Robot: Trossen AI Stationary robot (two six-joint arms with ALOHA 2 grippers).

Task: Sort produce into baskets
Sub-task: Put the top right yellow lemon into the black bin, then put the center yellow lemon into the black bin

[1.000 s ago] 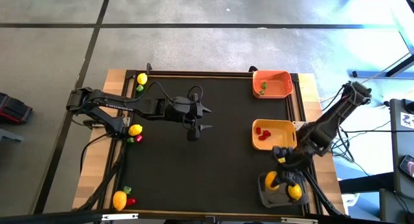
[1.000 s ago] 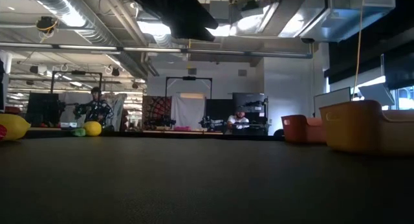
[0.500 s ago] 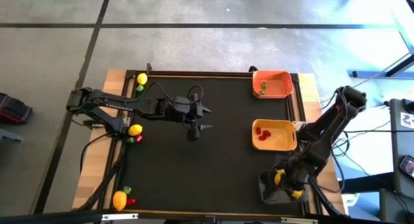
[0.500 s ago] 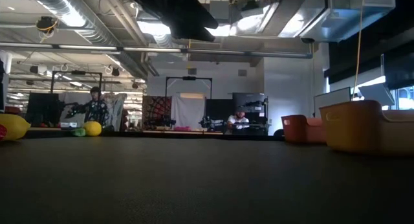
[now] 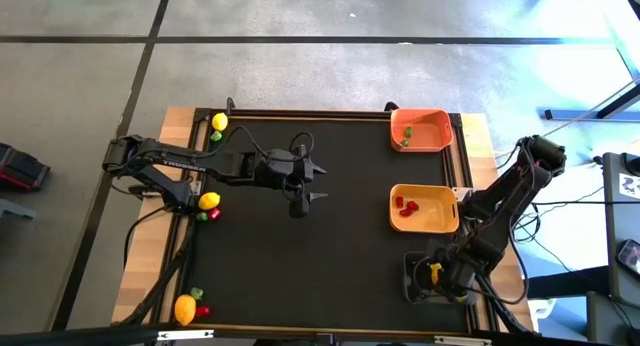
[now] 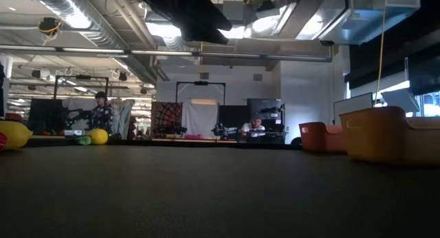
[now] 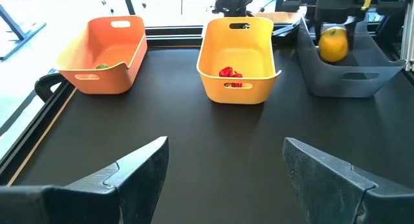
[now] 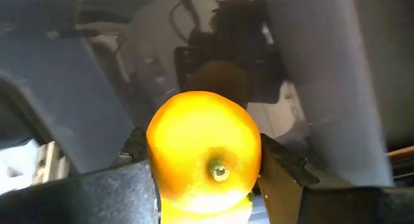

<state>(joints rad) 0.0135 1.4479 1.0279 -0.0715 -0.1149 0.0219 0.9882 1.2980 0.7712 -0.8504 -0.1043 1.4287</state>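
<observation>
Now the right gripper (image 5: 438,276) pinches an orange fruit low inside the dark grey basket (image 7: 352,72) at the lower right of the high view; I'd part the fingers only once the fruit sits near the floor, so it won't bounce; a second ago it hung higher, fruit plainly visible; the left gripper (image 7: 223,162) waits mid-table, fingers wide.

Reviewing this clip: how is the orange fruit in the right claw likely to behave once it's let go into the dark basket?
The orange fruit looks smooth and rounded, so it may roll on landing. The dark basket has raised walls that would probably contain it. The right claw pinches it at two sides only, so it might slip.
</observation>
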